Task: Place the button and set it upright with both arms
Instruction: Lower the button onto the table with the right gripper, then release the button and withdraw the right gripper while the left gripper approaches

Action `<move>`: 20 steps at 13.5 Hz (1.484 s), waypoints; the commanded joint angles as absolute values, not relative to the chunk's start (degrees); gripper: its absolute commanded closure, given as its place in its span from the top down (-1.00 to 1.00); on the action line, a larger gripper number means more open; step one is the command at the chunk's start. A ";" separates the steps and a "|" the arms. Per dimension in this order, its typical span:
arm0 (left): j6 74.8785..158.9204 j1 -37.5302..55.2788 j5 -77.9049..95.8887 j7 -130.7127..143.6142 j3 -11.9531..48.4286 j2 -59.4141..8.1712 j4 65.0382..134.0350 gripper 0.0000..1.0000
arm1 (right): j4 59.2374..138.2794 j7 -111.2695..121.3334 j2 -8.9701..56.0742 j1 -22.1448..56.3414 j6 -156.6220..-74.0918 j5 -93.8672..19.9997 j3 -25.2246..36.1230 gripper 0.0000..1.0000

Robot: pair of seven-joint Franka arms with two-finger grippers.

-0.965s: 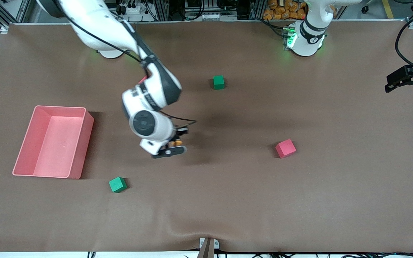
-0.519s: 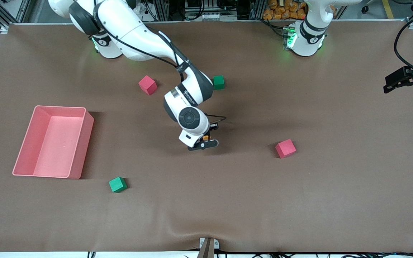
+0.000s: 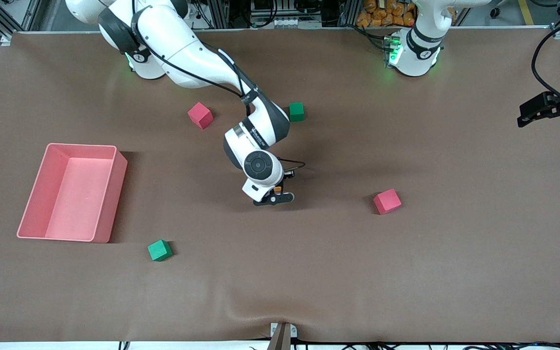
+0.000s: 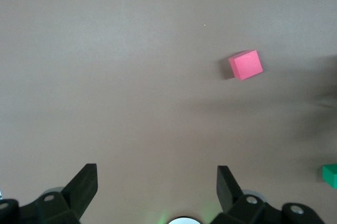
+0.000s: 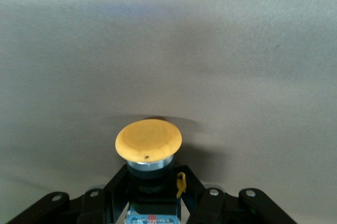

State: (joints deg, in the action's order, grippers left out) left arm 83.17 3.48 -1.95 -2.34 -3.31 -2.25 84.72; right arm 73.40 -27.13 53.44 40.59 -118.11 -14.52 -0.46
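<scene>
Right wrist view: button [image 5: 149, 140] between end effector [image 5: 152, 197] fingers.

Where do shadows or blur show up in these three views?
Front view: sharp, soft shadow under the right gripper. Right wrist view: the button, gripped, casts a dim shadow on the table. Left wrist view: crisp red cube, open left gripper.

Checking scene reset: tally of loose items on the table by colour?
Red cubes: 2
Green cubes: 2
Pink bin: 1
Orange-capped button: 1, held in the shut right gripper
Total: 6
</scene>
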 commanded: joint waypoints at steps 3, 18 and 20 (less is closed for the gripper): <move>82.53 4.13 -1.05 -2.64 -3.51 -2.29 84.46 1.00 | 71.19 -28.12 54.76 41.04 -117.25 -15.56 -0.35 1.00; 88.32 17.64 7.91 19.05 -3.52 -11.59 83.67 1.00 | 76.62 -16.19 30.26 20.60 -101.43 -12.76 0.35 1.00; 91.65 21.08 9.05 25.28 -3.52 -14.66 83.67 1.00 | 79.87 -14.33 24.90 15.93 -101.34 -8.02 0.26 1.00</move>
